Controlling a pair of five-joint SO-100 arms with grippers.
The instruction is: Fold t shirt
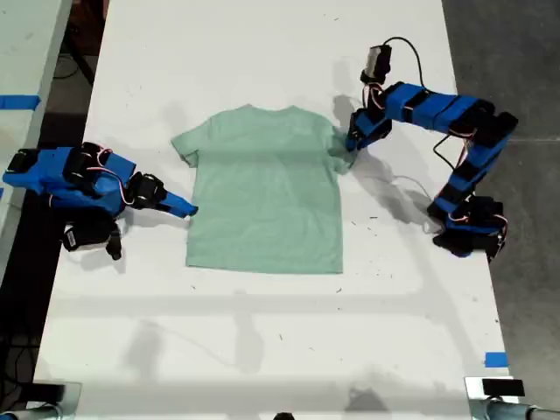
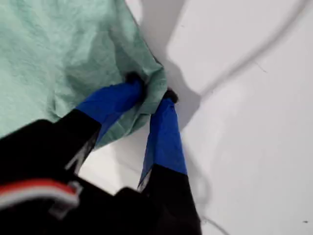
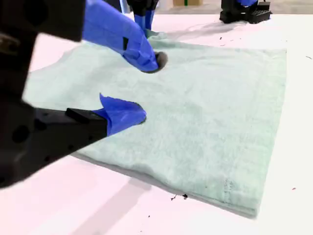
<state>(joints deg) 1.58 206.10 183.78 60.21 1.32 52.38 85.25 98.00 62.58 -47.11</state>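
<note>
The pale mint-green t shirt (image 1: pixel 262 192) lies flat on the white table, neck toward the far edge. At the exterior view's right, my first gripper (image 1: pixel 348 147) is down on the shirt's sleeve. In the first wrist view its blue fingers are shut (image 2: pixel 150 88) on a bunched fold of that sleeve (image 2: pixel 151 73). At the exterior view's left, my second gripper (image 1: pixel 188 210) points at the shirt's side edge. The second wrist view shows it open (image 3: pixel 144 88), both fingers over the cloth (image 3: pixel 210 107), holding nothing.
The white table (image 1: pixel 262 52) runs past the shirt on all sides. Blue tape (image 1: pixel 495 359) marks the near corner at the exterior view's right. A second table with blue tape (image 1: pixel 17 101) stands beyond the gap at that view's left. Dark floor lies at its right.
</note>
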